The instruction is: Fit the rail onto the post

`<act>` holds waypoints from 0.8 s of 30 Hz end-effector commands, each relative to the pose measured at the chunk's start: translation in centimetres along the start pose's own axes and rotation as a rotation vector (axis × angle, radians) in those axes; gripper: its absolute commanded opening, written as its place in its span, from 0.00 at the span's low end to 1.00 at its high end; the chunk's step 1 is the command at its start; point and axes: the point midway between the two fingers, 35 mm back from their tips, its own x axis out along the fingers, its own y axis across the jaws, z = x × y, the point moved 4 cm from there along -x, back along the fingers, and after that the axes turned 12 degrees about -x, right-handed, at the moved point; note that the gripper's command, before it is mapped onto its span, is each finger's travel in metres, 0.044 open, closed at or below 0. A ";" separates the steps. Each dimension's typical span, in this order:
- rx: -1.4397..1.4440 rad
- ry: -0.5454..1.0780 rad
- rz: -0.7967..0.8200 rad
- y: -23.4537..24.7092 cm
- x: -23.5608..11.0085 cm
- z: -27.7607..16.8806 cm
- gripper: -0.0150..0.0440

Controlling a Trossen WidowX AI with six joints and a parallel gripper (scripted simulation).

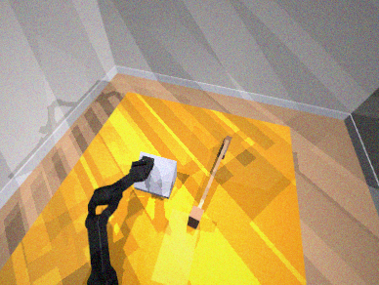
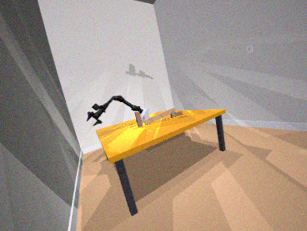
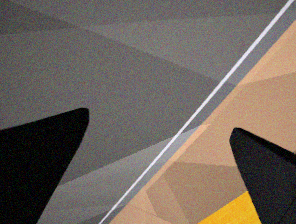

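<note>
The long wooden rail point(image 1: 213, 172) point(image 2: 160, 115) lies on the yellow table point(image 1: 254, 205) point(image 2: 130, 138). Its far end is at the low footboard block point(image 1: 227, 141) point(image 2: 176, 114) and its near end is at the short wooden post point(image 1: 195, 215) point(image 2: 138, 119). The pegs and holes are too small to make out. My gripper point(image 2: 93, 119) point(image 3: 161, 124) is open and empty. It hangs past the table's left edge, far from the rail, and points down at the floor. In the wrist view only a corner of the table point(image 3: 230, 210) shows between the dark fingers.
The arm's white base block point(image 1: 158, 178) point(image 2: 145, 114) stands on the table left of the rail. The black arm point(image 1: 105, 200) point(image 2: 119, 99) reaches from it out over the table edge. The wall and its white baseboard point(image 3: 210, 97) lie beyond the gripper.
</note>
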 end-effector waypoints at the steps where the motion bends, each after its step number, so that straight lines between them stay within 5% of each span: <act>1: -0.121 0.093 -0.046 -0.9 0.3 -4.1 1.00; 13: -0.728 0.499 -0.043 -2.4 -3.5 -20.1 1.00; 24: -1.493 0.911 0.211 -4.6 -14.3 -35.0 1.00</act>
